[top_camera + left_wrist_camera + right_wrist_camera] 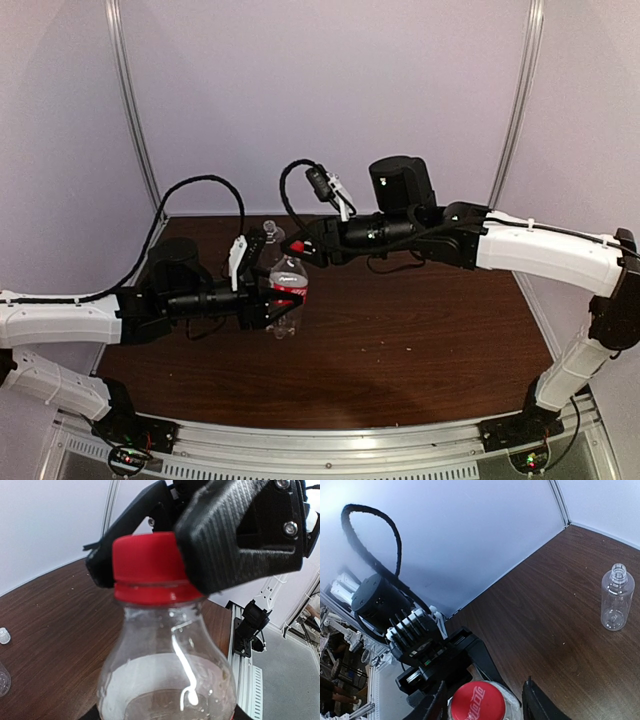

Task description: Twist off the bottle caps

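Item 1, red-labelled bottle [165, 675]: clear plastic, held upright left of the centre of the dark wooden table [420, 330]. Its red label is showing in the top view. Whether its base is resting on the wood or hanging just above it cannot be told.

Item 2, red cap [145, 562]: sitting on the neck of the red-labelled bottle, down against the collar ring. White lettering is showing on its top in the right wrist view.

Item 3, left gripper [268, 303]: reaching in level from the left and clasping the body of the red-labelled bottle at label height, jaws drawn narrow around it.

Item 4, right gripper [300, 247]: reaching in from the right above the bottle, with its black fingers [235, 535] flanking the red cap, one on each side. In the left wrist view the nearer finger is lying against the cap's right side. In the right wrist view slim gaps are showing on both sides. The jaws are standing narrow, but whether they are actually pinching the cap cannot be told.

Item 5, plain bottle [617, 600]: clear, unlabelled, standing upright with its neck open, behind the red-labelled bottle toward the back wall.

Item 6, white cap [4, 636]: off its bottle, lying on the table near the plain bottle
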Action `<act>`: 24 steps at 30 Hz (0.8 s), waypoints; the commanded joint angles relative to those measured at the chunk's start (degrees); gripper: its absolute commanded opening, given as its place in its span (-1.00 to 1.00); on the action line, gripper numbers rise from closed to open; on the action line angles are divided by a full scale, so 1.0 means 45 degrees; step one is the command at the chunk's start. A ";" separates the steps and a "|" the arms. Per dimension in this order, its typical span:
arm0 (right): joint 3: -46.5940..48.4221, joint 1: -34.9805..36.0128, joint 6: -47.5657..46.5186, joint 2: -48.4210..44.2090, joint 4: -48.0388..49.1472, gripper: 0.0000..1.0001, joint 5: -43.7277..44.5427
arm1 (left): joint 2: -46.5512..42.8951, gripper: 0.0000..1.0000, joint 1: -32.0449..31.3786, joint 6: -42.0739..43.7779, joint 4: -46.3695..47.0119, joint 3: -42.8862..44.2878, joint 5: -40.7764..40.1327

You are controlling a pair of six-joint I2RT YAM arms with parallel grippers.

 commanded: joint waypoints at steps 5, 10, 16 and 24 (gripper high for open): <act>0.0393 0.0093 0.0013 0.0096 0.0281 -0.19 -0.0414 | -0.0145 -0.44 0.0057 0.0217 0.0382 0.0307 -0.0219; 0.0361 0.0105 -0.0055 0.0083 0.0395 -0.53 -0.0525 | -0.0144 -0.44 0.0058 0.0256 0.0362 0.0285 -0.0261; 0.0210 0.0093 -0.0208 0.0011 0.0504 -1.00 -0.0535 | -0.0183 -0.44 0.0060 0.0242 0.0343 0.0220 -0.0407; 0.0001 0.0063 -0.1060 -0.0193 0.0641 -1.00 -0.0848 | -0.0154 -0.44 0.0057 0.0089 0.0555 0.0179 -0.0165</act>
